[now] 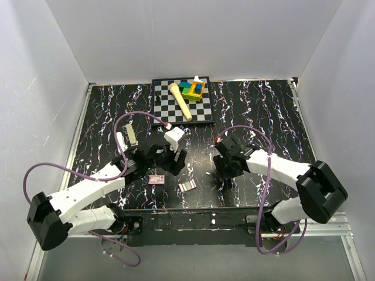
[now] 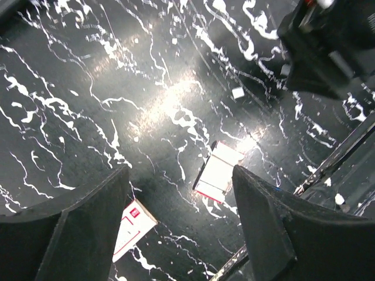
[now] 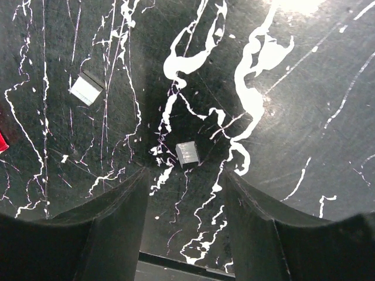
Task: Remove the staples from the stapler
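The left pincer (image 2: 179, 175) hung with its fingers (image 2: 88, 228) spread and nothing between them, over a black marbled table (image 2: 88, 88). The staples (image 2: 218, 170) lay below the gap, close to one finger. A red-and-white box (image 2: 133, 225) showed partly behind the other.

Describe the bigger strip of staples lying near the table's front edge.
The strip of staples is a short, flat, silvery block of joined metal staples, bright where light catches it. It lies flat on the black marbled table, near the front edge, right of a small red-and-white box but apart from it. Only the table touches it.
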Robot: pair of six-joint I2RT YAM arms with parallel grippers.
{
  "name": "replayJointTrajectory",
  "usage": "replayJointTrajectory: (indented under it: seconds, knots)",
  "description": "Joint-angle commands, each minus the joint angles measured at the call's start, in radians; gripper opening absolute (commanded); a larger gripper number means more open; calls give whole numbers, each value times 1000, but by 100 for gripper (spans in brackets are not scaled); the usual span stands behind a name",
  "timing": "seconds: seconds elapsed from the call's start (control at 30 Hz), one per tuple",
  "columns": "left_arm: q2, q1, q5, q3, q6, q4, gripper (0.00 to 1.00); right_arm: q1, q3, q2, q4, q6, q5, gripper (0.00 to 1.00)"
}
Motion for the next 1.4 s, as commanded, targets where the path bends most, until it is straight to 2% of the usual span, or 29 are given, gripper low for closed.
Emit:
replayJointTrajectory:
  seconds: [0.0, 0.03, 0.13, 0.2, 0.53, 0.8, 1.37]
  knots:
    - [-63, 1, -28, -27, 4, 72, 73, -5, 50, 40, 36, -37, -38, 60]
    - [-69, -2, -28, -30, 1, 77, 79, -5, 52, 49, 36, -34, -37, 60]
    - [-86, 0, -63, -39, -14, 97, 85, -5, 55, 54, 39, -34, -12, 59]
    - [-96, 0, -80, -47, -29, 111, 98, -5, 58, 62, 43, -37, -3, 59]
    - [-24, 13, -249, -1, -141, 39, 98, -5, 59, 101, 46, -29, 15, 53]
    - [-1, 15, -215, 8, -112, 25, 98, -5, 53, 123, 49, -12, 22, 48]
    - [23, 15, -217, 19, -109, 14, 98, 23, 38, 147, 59, 29, 19, 28]
